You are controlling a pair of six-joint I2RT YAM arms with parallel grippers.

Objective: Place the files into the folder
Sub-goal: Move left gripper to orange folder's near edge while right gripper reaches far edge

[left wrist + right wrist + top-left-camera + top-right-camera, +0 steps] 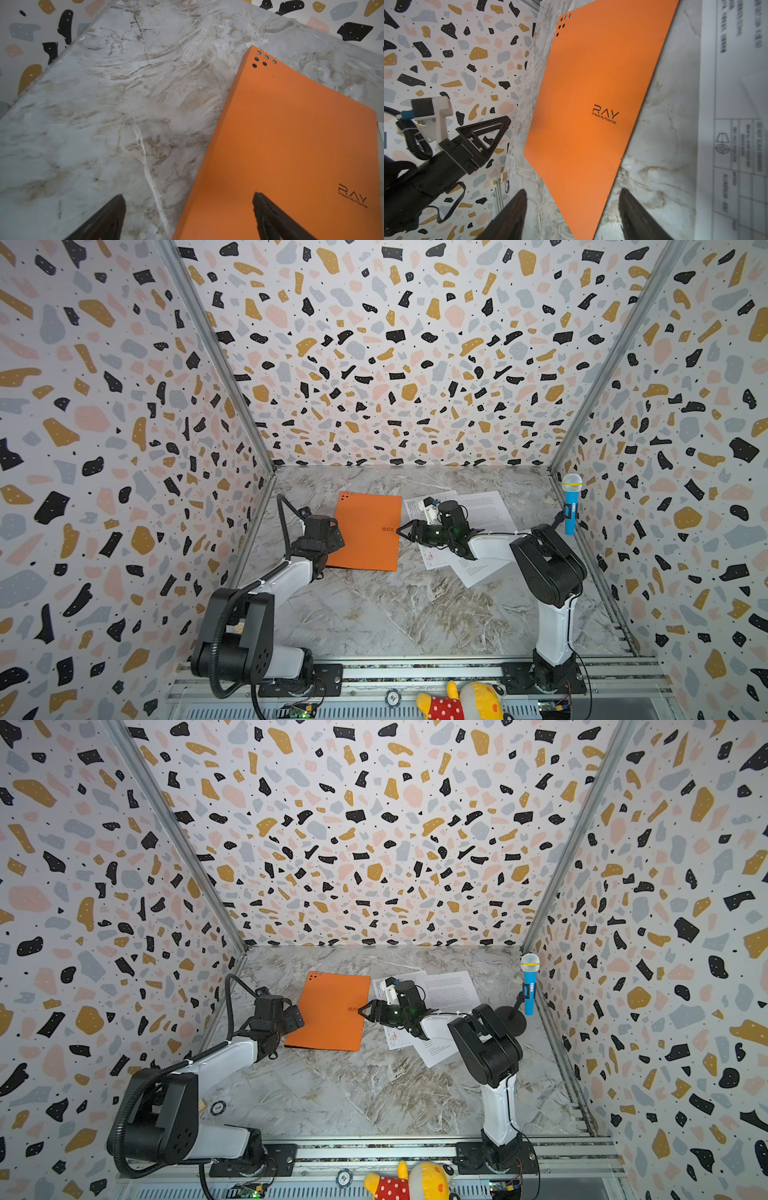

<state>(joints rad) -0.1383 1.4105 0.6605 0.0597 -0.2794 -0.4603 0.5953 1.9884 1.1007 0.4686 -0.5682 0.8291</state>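
Nearest me, a plush toy (457,701) sits on the front rail between the two arm bases. It is not part of the job. Past it is a bare stretch of the marble table (395,614).

Left gripper (188,197): jaws wide and holding nothing. In its wrist view one finger shows over the table and the other over the folder's left side.

Right gripper (572,191): jaws parted, tips pointing at the folder's right edge. I see no grip on anything.

The folder (365,531) lies flat and shut in mid-table, orange cover up with the logo facing me, between the two grippers in both top views.

The sheets (486,510) lie in a loose overlapping pile just right of the folder, on the table. I count about three, though the right arm hides part of them. The one with a drawing title block (737,124) lies closest to the folder, apart from it.

Further right, near the side wall, a toy microphone (571,506) stands on its stand.

Progress, my reading: nothing is filed yet. The cover has still to be opened, then each sheet moved in.

Contents: the folder is the only container. I cannot see inside it, and no paper shows at its edges
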